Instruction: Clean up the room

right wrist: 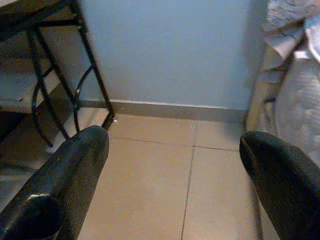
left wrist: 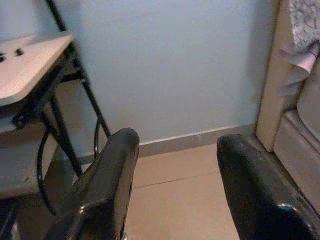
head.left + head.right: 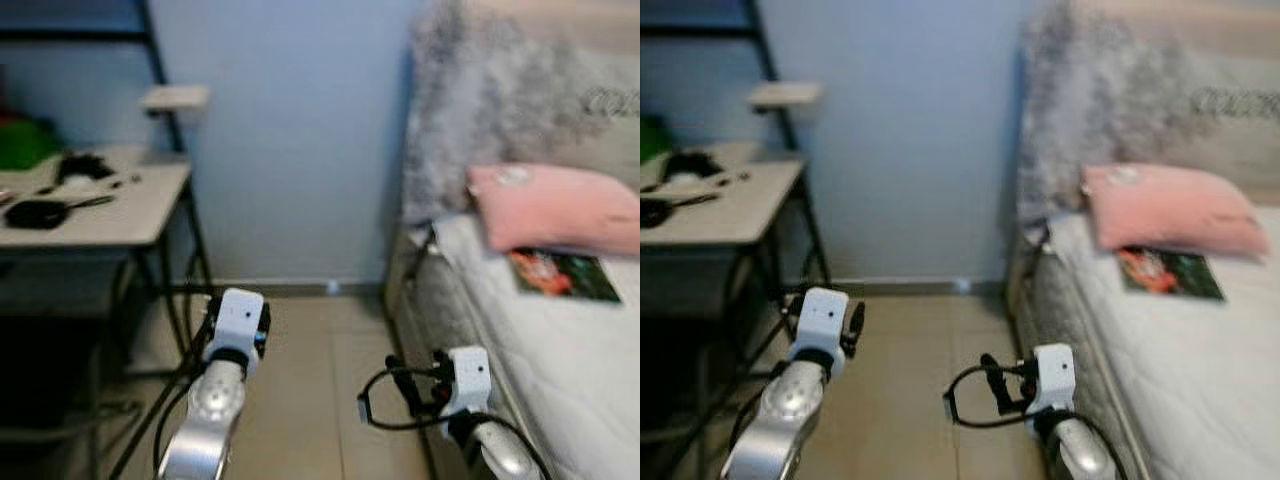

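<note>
Left eye view: book [image 3: 562, 275] on bed [image 3: 560, 380], clutter on tabletop [image 3: 110, 215]; both hands [image 2: 177, 190] [image 1: 175, 185] wide open, empty.

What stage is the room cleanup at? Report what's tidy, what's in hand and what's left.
Neither gripper holds anything: the left gripper and right gripper both hang with jaws open over bare floor. A pink pillow and a book or magazine lie on the bed; dark small items sit on the desk. Whether these are already sorted or awaiting pickup, the pictures cannot settle.
</note>
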Available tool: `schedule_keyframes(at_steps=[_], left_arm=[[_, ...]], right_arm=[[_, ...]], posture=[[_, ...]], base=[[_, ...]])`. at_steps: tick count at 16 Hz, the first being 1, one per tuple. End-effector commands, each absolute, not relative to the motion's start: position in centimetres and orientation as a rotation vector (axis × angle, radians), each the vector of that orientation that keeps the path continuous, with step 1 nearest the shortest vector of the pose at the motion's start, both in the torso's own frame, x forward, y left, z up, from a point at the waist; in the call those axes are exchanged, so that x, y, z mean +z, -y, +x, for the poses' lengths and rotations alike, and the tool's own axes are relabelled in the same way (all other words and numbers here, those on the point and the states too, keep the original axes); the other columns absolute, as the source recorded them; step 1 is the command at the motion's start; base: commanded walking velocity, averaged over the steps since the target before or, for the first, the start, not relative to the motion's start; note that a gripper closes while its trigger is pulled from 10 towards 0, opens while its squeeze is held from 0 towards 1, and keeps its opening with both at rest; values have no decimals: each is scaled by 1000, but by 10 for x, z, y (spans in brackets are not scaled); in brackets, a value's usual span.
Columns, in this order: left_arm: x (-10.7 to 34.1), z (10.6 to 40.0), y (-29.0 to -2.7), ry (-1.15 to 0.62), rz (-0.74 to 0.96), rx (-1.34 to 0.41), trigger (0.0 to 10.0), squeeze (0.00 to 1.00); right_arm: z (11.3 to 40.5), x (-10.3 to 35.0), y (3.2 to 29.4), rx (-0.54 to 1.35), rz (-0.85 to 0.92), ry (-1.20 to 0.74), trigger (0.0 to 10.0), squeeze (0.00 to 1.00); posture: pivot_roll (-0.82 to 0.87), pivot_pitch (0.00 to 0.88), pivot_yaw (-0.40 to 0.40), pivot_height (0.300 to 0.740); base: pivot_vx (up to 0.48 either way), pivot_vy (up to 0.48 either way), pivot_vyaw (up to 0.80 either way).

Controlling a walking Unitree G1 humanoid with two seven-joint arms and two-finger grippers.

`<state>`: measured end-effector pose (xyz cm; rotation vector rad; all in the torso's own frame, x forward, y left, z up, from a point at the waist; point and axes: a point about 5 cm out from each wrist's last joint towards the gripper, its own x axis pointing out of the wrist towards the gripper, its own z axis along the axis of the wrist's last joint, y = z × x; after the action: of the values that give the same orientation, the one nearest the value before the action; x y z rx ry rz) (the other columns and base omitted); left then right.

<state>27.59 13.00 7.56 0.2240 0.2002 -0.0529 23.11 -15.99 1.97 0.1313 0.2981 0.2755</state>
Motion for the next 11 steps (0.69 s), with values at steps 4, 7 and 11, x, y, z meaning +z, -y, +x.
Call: schedule_keyframes(at_steps=[4, 7, 11], left_arm=[[83, 284, -136, -119, 125, -83, 10000, 0], [82, 286, -141, -126, 156, -53, 10000, 0], [79, 286, -139, -117, 159, -60, 10000, 0]], right_arm=[[237, 21, 166, 228, 122, -296, 10000, 0], [238, 23, 170, 206, 127, -278, 10000, 0], [238, 25, 169, 225, 119, -260, 10000, 0]], posture=[[103, 0, -10, 740], [103, 0, -12, 740], [105, 0, -16, 740]], base=[[414, 182, 106], [412, 244, 0], [433, 61, 325]])
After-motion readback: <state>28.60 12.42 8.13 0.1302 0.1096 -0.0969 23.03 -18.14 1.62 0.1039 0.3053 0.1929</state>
